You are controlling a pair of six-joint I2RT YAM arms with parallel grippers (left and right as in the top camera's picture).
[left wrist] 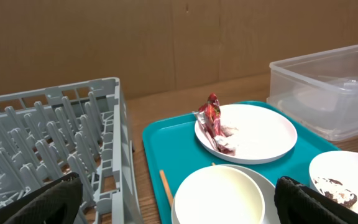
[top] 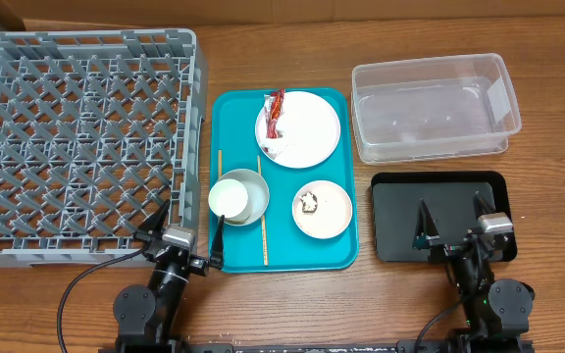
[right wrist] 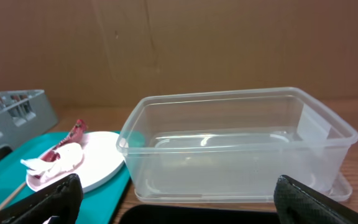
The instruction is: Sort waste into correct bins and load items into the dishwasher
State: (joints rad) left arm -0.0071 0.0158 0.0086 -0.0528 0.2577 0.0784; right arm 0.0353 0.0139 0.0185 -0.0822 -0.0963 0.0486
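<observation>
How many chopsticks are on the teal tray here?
2. One chopstick pokes out behind the bowl on its left, partly hidden; the other lies along the bowl's right side, on the tray.

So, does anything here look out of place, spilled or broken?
Nothing is spilled or broken. Waste lies among the dishes on the teal tray: a red-and-white wrapper and a tissue on the white plate, a brown food lump in the small white dish. The two chopsticks lie apart, one each side of the bowl.
</observation>
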